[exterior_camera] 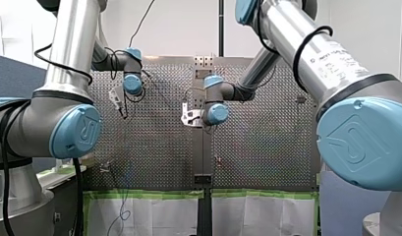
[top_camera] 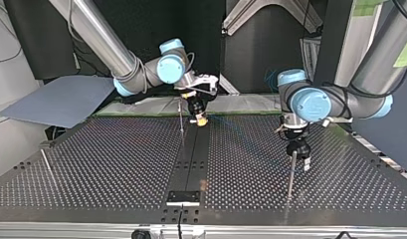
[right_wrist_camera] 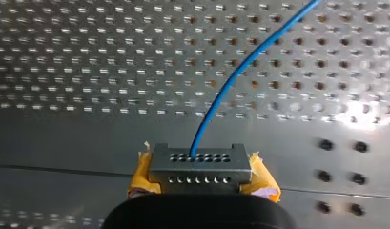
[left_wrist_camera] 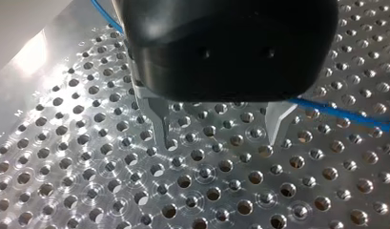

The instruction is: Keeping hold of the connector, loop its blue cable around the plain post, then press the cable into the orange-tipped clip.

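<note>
My right gripper [right_wrist_camera: 200, 172] is shut on a grey connector [right_wrist_camera: 200, 162] with rows of small holes, gripped between yellow pads [right_wrist_camera: 144, 177]. The blue cable [right_wrist_camera: 240, 71] leaves the connector's face and curves away over the perforated table. In the top view my right gripper [top_camera: 197, 115] hangs low at the back middle, beside a thin upright post [top_camera: 181, 122]. My left gripper [top_camera: 297, 153] stands beside a second plain post [top_camera: 291, 175]. Its metal fingers [left_wrist_camera: 161, 125] are open with nothing between them, and the blue cable [left_wrist_camera: 340, 113] runs behind them. I cannot make out an orange-tipped clip.
A dark centre strip [top_camera: 193, 154] runs down the perforated table [top_camera: 116, 164] to a black plate [top_camera: 183, 197] at its near edge. A thin rod [top_camera: 47, 167] leans at the top view's left. Green tape [exterior_camera: 149, 194] edges the table in the front view.
</note>
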